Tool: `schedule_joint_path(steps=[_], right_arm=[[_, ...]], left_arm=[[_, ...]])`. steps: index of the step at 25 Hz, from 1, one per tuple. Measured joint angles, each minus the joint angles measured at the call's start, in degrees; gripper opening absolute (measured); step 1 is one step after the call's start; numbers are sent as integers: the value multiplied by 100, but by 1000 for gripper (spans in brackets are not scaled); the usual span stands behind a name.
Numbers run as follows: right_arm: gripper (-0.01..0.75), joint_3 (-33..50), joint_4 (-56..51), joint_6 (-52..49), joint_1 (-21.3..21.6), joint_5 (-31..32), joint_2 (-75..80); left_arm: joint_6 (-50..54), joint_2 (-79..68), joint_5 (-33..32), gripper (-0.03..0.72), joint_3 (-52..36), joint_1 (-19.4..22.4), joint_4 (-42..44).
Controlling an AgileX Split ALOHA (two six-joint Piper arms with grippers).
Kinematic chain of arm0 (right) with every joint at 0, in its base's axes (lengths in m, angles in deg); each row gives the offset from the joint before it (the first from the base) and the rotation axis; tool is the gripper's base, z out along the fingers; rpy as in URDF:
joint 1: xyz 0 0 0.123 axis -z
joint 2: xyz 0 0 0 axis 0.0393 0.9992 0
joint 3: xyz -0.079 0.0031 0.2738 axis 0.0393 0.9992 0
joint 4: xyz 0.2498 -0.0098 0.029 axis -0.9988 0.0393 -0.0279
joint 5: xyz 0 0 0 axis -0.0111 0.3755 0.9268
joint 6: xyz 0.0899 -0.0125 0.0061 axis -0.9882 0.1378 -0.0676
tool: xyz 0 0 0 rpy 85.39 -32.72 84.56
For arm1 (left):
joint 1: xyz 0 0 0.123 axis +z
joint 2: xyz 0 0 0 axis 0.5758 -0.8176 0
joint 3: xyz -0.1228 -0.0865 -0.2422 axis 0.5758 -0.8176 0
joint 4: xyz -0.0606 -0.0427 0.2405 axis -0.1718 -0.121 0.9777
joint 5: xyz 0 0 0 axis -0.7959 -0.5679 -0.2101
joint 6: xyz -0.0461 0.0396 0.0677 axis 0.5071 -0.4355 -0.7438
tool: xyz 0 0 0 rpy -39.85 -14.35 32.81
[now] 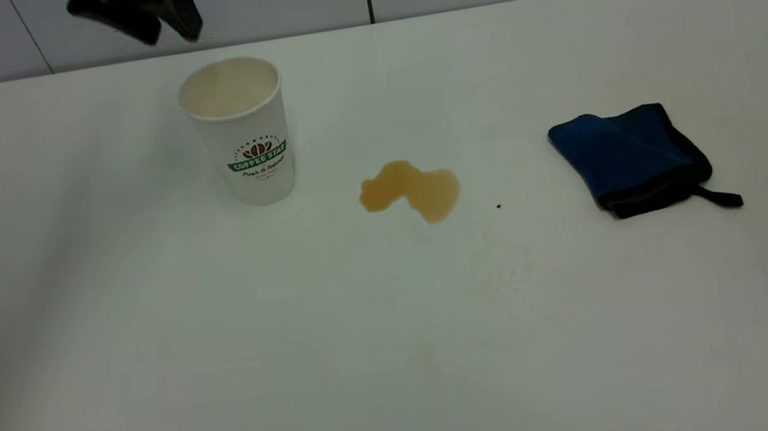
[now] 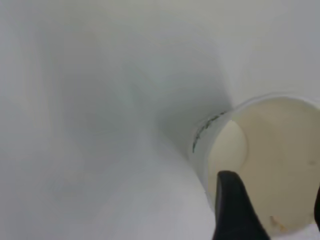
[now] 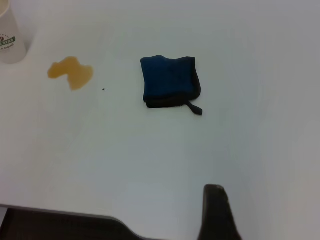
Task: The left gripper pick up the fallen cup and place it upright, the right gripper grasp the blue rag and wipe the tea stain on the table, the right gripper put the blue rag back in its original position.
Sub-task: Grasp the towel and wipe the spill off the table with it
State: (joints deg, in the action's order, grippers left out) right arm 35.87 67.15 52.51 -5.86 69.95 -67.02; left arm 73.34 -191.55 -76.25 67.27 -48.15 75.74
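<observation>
a: while the cup [image 1: 241,134] stood upright on the table [image 1: 148,354] in the exterior view, where was the left gripper [image 1: 137,9]?

b: it hung above and behind the cup, apart from it, holding nothing. that reads as the righting step done. the tea stain [image 1: 411,191] lay unwiped between the cup and the blue rag [image 1: 635,157], which sat folded well to the right, presumably its home spot.

a: and the left wrist view?

b: it looked down into the cup's [image 2: 270,165] cream inside. one dark finger [image 2: 235,210] showed over the mouth and a second sliver at the frame edge, set wide, so the left gripper was released.

a: the right wrist view?

b: the rag [image 3: 169,81] lay untouched, the stain [image 3: 71,72] and cup [image 3: 10,40] beyond it. of the right gripper only one finger [image 3: 216,212] showed, high over the table's [image 3: 150,165] near side; i couldn't tell whether it was spread or clenched. my guess is it was staged to fetch the rag.
</observation>
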Motion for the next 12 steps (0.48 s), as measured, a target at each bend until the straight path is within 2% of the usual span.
schedule_joint_path(steps=[7,12], right_arm=[[545,0,0,0,0,0,0],[545,0,0,0,0,0,0]], left_arm=[[-5,1742,-1074,426,0,-59,6],[27,3020,-2215,426,0,-59,11]])
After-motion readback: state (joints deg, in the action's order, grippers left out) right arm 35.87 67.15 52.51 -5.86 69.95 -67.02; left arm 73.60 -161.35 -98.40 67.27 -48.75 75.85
